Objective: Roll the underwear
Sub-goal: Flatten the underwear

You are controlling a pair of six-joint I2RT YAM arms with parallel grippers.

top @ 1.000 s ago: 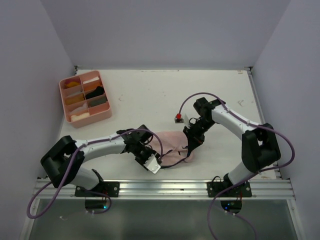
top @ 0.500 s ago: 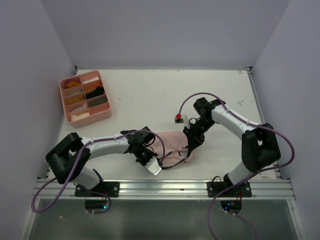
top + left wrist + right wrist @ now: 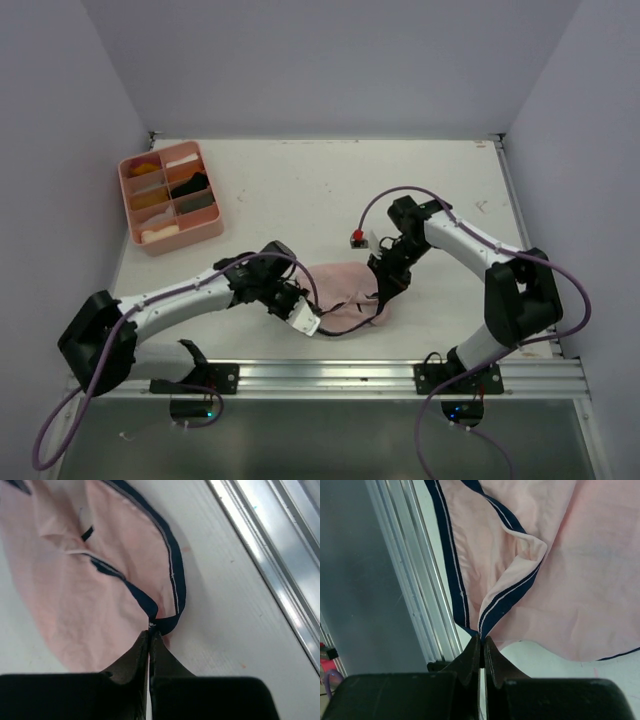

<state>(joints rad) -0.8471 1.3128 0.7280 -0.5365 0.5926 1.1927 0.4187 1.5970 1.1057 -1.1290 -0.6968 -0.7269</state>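
The pale pink underwear (image 3: 345,285) with dark edging lies spread near the table's front edge. My left gripper (image 3: 320,322) is at its near left side, shut on a pinch of the dark edging (image 3: 165,622). The left wrist view shows the left gripper (image 3: 151,626) with its jaws pressed together and the pink cloth (image 3: 90,580) stretching away from them. My right gripper (image 3: 380,305) is at the garment's right side. In the right wrist view that gripper (image 3: 481,639) is shut on a raised fold of the striped dark hem (image 3: 512,597) of the underwear (image 3: 585,570).
A pink compartment tray (image 3: 185,242) holding several small folded items sits at the back left. A small piece with a red top (image 3: 357,237) is part of the right arm's wrist camera mount. The metal rail (image 3: 330,375) runs along the near edge, close to both grippers.
The left gripper has closed from open onto the underwear's dark edging. The left arm's base links have swung to the left. The right arm has stayed still.
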